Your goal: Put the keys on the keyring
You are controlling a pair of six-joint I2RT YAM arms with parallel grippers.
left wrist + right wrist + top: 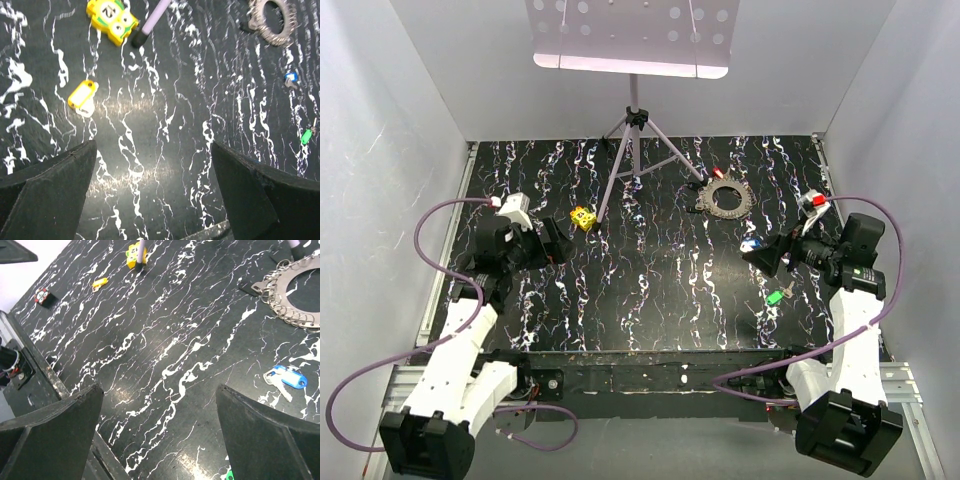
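Approach is the step in hand: no key is held and none appears to be threaded on yet. The left gripper (153, 145) and the right gripper (159, 390) both hover over the black marbled table (650, 300) with jaws spread wide and nothing between them.

The keyring (723, 197), a flat metal ring fringed with wire loops, lies in the far half of the table, right of centre, near one foot of the tripod stand (636, 125). The red key (718, 172) sits at its far edge; whether the two touch cannot be told. The blue key (287, 380) lies flat between the ring and the right gripper, close to that gripper's fingertips. The green key (775, 297) lies nearer the arm bases, well apart from the ring. The yellow-tagged key (82, 93) is on the left side, ahead of the left gripper and near the yellow toy block with cartoon eyes.

The blue key looks the likeliest first pick, being nearest the right gripper. That move calls for lowering the fingers right down to the tabletop and closing across the plastic tag, since the key is thin and lies flat. Threading will probably need the left arm to pin or lift the ring so that it does not slide.
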